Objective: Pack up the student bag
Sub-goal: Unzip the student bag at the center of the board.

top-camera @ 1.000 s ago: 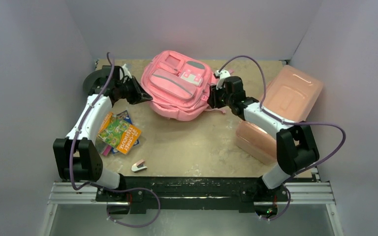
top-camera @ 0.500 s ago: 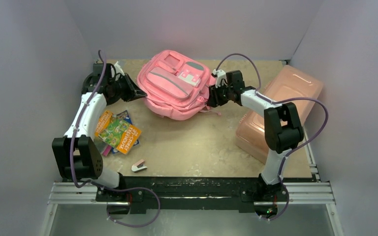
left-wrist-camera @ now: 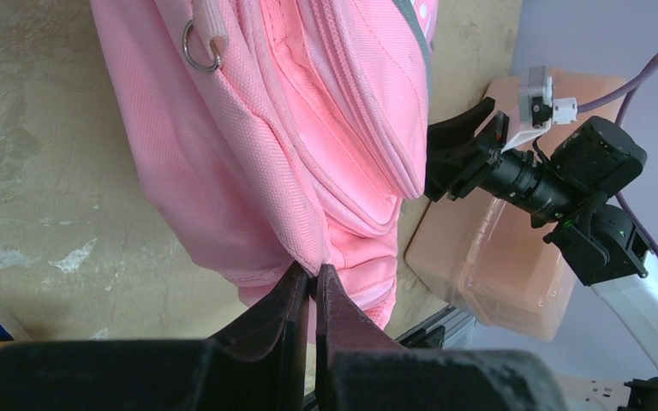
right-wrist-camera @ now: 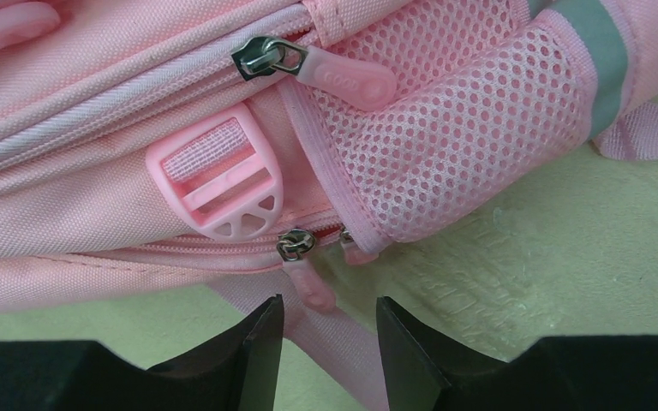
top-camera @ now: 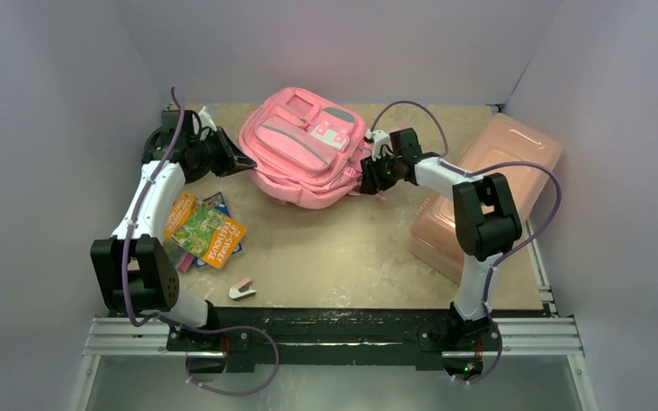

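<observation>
The pink student bag (top-camera: 308, 154) lies front side up at the back middle of the table. My left gripper (top-camera: 244, 163) is at its left edge, shut on a fold of the bag's pink fabric (left-wrist-camera: 315, 272). On the bag's right side, my right gripper (top-camera: 367, 178) is open and holds nothing. In the right wrist view a small pink zipper pull (right-wrist-camera: 313, 287) hangs just ahead of the gap between the fingers (right-wrist-camera: 330, 330), over a pink strap. A pink buckle (right-wrist-camera: 223, 193) and a mesh side pocket (right-wrist-camera: 445, 154) sit above it.
A rigid salmon-pink plastic box (top-camera: 488, 188) stands at the right, close behind the right arm. Colourful books (top-camera: 206, 231) lie at the left, and a small white object (top-camera: 242, 289) lies near the front edge. A dark round object (top-camera: 158, 141) is at the back left.
The right gripper has opened, and it has moved lower at the bag's right side. The left gripper, still shut, has pulled the bag a little to the left.
</observation>
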Available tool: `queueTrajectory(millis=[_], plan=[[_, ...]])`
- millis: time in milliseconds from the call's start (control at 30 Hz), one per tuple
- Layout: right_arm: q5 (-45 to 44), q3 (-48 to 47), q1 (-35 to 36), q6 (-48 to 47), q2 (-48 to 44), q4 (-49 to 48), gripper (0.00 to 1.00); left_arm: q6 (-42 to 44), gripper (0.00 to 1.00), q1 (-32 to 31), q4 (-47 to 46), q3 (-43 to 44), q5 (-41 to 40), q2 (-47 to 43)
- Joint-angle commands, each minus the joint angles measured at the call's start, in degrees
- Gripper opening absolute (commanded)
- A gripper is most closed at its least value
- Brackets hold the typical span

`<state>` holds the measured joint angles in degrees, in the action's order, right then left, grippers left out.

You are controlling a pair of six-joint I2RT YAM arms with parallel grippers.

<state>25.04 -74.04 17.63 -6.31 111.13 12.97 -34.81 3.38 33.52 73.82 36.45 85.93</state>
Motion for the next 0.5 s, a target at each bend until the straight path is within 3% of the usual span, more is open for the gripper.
queueTrajectory(millis=[0, 467], plan=[[0.8, -3.0, 0.6, -0.7, -0.1, -0.5, 0.48, -0.4, 0.00, 0.4, -5.1, 2.2, 3.9, -1.0], [-2.2, -3.4, 1.9, 0.9, 0.8, -2.7, 0.47, -0.8, 0.00, 0.4, -5.8, 1.8, 4.3, -1.1]])
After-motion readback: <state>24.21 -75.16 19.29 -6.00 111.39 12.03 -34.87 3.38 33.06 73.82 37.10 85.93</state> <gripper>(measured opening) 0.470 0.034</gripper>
